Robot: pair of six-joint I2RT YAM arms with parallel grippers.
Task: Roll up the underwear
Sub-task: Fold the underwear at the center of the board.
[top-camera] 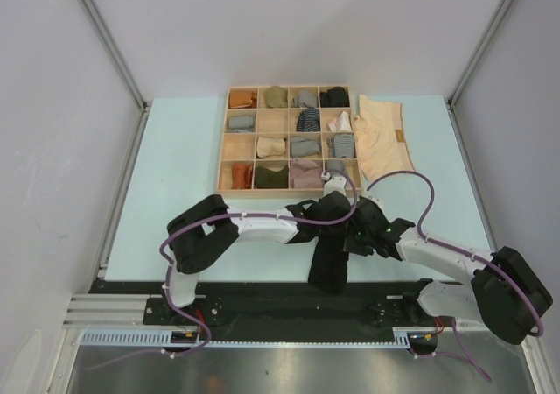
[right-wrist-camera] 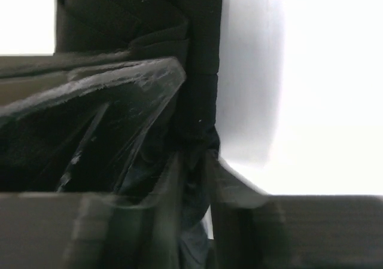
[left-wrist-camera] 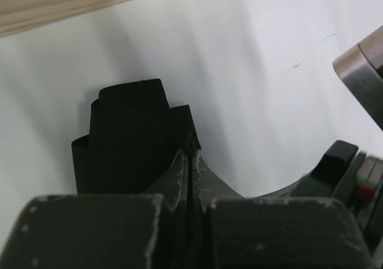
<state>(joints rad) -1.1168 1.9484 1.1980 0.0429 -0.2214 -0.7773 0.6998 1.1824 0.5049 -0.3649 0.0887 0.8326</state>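
**Two grippers meeting on the black underwear near the front of the table**

The pale table (top-camera: 175, 193) is carrying everything in view. A wooden box (top-camera: 289, 190) with four rows of four compartments is sitting toward the far side. Small cloth bundles (top-camera: 276, 96) are filling most of its compartments. The left arm (top-camera: 262, 226) and the right arm (top-camera: 446, 256) are reaching in from the near edge and converging just in front of the box.

The black underwear (top-camera: 328, 263) is lying on the table between the box and the arm bases. It is stretching as a narrow dark band toward the near edge, with its far end under the two grippers. In the left wrist view that end is showing as several stacked, folded layers.

The cream underwear (top-camera: 385, 140) is lying flat just beside the right wall of the box, well apart from both grippers.

The left gripper (left-wrist-camera: 190, 161) is sitting right against the folded black layers, with its fingers pressed together and no gap between them. Whether an edge of cloth is caught between them cannot be told. The right gripper (right-wrist-camera: 194, 158) is pinching the black underwear, its fingers drawn nearly together with dark cloth filling the narrow gap.

A small tan label (top-camera: 396, 137) is showing near the right edge of the cream underwear.
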